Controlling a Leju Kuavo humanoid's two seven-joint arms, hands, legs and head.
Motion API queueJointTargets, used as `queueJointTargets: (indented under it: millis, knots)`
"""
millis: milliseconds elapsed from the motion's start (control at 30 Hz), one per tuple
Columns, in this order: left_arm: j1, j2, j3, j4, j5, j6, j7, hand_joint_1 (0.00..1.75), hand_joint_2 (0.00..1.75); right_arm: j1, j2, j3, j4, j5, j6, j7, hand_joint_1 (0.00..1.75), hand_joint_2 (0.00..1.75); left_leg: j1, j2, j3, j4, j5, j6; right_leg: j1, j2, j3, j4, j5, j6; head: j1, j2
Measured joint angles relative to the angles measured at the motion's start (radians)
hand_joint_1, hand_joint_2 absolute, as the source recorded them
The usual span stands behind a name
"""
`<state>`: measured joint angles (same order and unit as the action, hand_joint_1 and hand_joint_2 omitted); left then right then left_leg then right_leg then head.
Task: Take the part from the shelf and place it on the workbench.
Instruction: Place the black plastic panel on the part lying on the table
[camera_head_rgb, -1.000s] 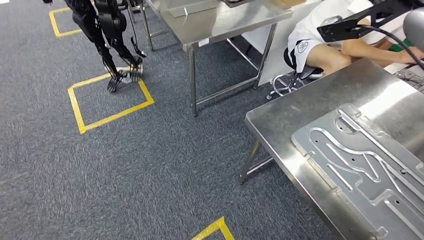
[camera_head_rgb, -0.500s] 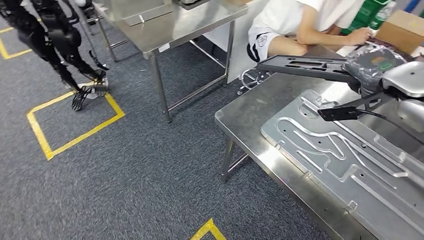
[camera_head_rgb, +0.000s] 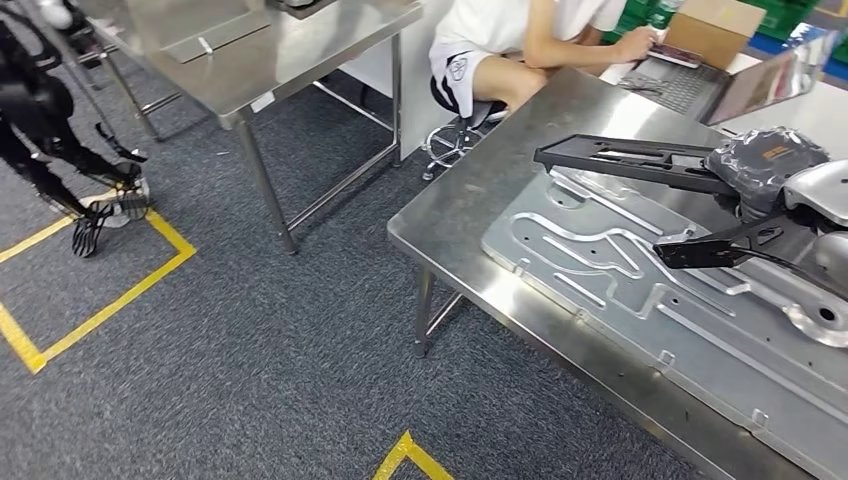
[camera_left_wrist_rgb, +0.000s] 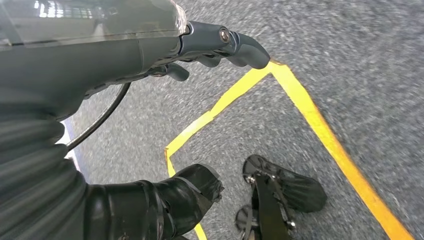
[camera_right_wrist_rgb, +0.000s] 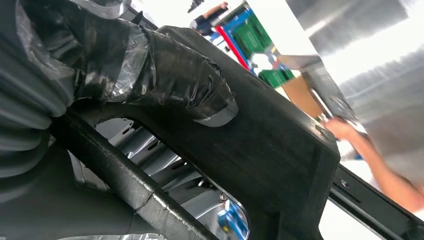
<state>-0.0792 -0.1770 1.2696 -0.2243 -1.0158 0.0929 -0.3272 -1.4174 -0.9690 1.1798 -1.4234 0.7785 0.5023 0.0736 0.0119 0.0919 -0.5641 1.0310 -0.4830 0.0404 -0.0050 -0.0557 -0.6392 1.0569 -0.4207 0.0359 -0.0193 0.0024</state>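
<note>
Part: we have the black part (camera_head_rgb: 632, 157) in our right hand (camera_head_rgb: 765, 165), carried above the bench (camera_head_rgb: 470, 215) and not yet resting on it.
Right hand: our fingers are clamped on the part; in the right wrist view the wrapped thumb (camera_right_wrist_rgb: 165, 80) presses down on the dark frame (camera_right_wrist_rgb: 280, 150), with the rest of the hand wrapped in dark film.
Long axis: the part runs out from our right hand toward the bench's far left corner, roughly level and about parallel to the bench's far edge.
Below the part: a large stamped metal panel (camera_head_rgb: 640, 290) lies flat on the bench and reaches close to the near edge; the part hangs over its far side.
Coming move, as we judge it: we keep turning right along the bench with the part held at about this height, not lowering it yet; the open question is whether it lands on the panel or on bare steel beyond it.
Left hand: our left hand (camera_left_wrist_rgb: 210, 47) hangs over the carpet with nothing in it, fingers curled and held loosely apart; the right is the only hand near the work.
Views: the head view gives the part's whole length and its place over the bench; the right wrist view gives the grip, and through the frame's opening the ribbed panel (camera_right_wrist_rgb: 165, 170) beneath.
Beyond the bench: a seated person (camera_head_rgb: 520, 40) works at a laptop (camera_head_rgb: 730, 85) past the far edge.
</note>
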Motion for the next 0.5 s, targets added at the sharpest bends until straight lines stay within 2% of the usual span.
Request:
queueJointTargets:
  millis: [33, 67, 133, 167, 200, 267, 300, 333, 367, 400, 467, 500]
  knots:
    - [-0.001, 0.000, 0.000, 0.000, 0.001, 0.000, 0.001, 0.00, 1.75, 0.000, -0.001, -0.002, -0.001, 0.000, -0.001, 0.000, 1.75, 1.75, -0.002, 0.010, 0.004, -0.001, -0.003, -0.005, 0.006, -0.009, 0.012, -0.026, 0.004, -0.007, 0.000, 0.000]
    - [-0.002, 0.000, 0.000, 0.000, 0.002, 0.001, 0.002, 0.00, 1.75, 0.000, -0.002, -0.003, -0.001, 0.000, -0.002, 0.001, 1.75, 1.75, -0.003, 0.020, 0.008, -0.002, -0.006, -0.009, 0.011, -0.006, 0.013, -0.029, 0.000, -0.014, 0.000, 0.000]
    - [-0.005, -0.001, 0.000, 0.000, 0.005, 0.003, 0.005, 0.00, 1.75, 0.001, -0.008, -0.008, -0.003, 0.000, -0.004, 0.001, 1.75, 1.75, -0.003, 0.032, 0.016, -0.003, -0.014, -0.021, 0.008, 0.020, 0.016, -0.035, 0.002, -0.026, 0.000, 0.000]
    - [-0.006, -0.001, 0.000, 0.000, 0.007, 0.004, 0.006, 0.00, 1.75, 0.002, -0.011, -0.012, -0.004, 0.000, -0.005, 0.002, 1.75, 1.75, -0.001, 0.016, 0.014, 0.007, -0.024, -0.026, 0.004, 0.031, 0.021, -0.040, 0.004, -0.033, 0.000, 0.000]
    - [-0.006, -0.002, 0.000, 0.000, 0.008, 0.006, 0.007, 0.00, 1.75, 0.003, -0.013, -0.016, -0.005, -0.001, -0.007, 0.004, 1.75, 1.75, 0.000, -0.010, 0.003, 0.037, -0.043, -0.029, 0.001, 0.042, 0.026, -0.046, 0.006, -0.039, -0.001, 0.000]
    - [-0.005, -0.001, 0.000, 0.000, 0.010, 0.009, 0.009, 0.00, 1.75, 0.008, -0.013, -0.022, -0.007, -0.001, -0.011, 0.009, 1.75, 1.75, 0.001, -0.069, -0.055, 0.154, -0.100, -0.030, -0.001, 0.061, 0.030, -0.050, 0.007, -0.048, -0.001, 0.000]
    - [-0.003, -0.001, 0.001, 0.000, 0.011, 0.010, 0.010, 0.00, 1.75, 0.014, -0.012, -0.022, -0.007, 0.000, -0.012, 0.009, 1.75, 1.75, 0.001, -0.080, -0.092, 0.222, -0.124, -0.030, 0.000, 0.071, 0.030, -0.049, 0.005, -0.051, -0.001, 0.000]
    - [-0.002, -0.001, 0.001, 0.000, 0.012, 0.012, 0.011, 0.00, 1.75, 0.021, -0.011, -0.022, -0.008, 0.005, -0.013, 0.007, 1.75, 1.75, 0.000, -0.084, -0.121, 0.269, -0.132, -0.030, 0.002, 0.082, 0.030, -0.048, 0.004, -0.053, -0.001, 0.000]
    - [-0.001, -0.001, 0.001, 0.000, 0.012, 0.013, 0.012, 0.00, 1.75, 0.028, -0.010, -0.021, -0.009, 0.012, -0.013, 0.004, 1.75, 1.75, -0.001, -0.085, -0.135, 0.283, -0.120, -0.029, 0.003, 0.093, 0.030, -0.045, 0.002, -0.054, -0.001, 0.000]
    - [-0.001, -0.001, 0.001, 0.000, 0.012, 0.015, 0.012, 0.00, 1.75, 0.034, -0.011, -0.021, -0.010, 0.021, -0.013, 0.000, 1.75, 1.75, -0.001, -0.086, -0.131, 0.256, -0.089, -0.027, 0.003, 0.104, 0.030, -0.040, -0.001, -0.054, -0.001, 0.000]
    - [0.000, 0.000, 0.001, 0.000, 0.012, 0.020, 0.013, 0.00, 1.75, 0.039, -0.013, -0.020, -0.012, 0.033, -0.014, -0.004, 1.75, 1.75, -0.002, -0.094, -0.086, 0.132, -0.012, -0.019, 0.003, 0.120, 0.030, -0.028, -0.010, -0.051, -0.001, 0.000]
    - [-0.001, 0.001, 0.001, 0.000, 0.012, 0.022, 0.013, 0.00, 1.75, 0.041, -0.017, -0.020, -0.012, 0.035, -0.015, -0.005, 1.75, 1.75, -0.002, -0.099, -0.064, 0.076, 0.011, -0.016, 0.004, 0.125, 0.027, -0.021, -0.014, -0.046, -0.001, 0.000]
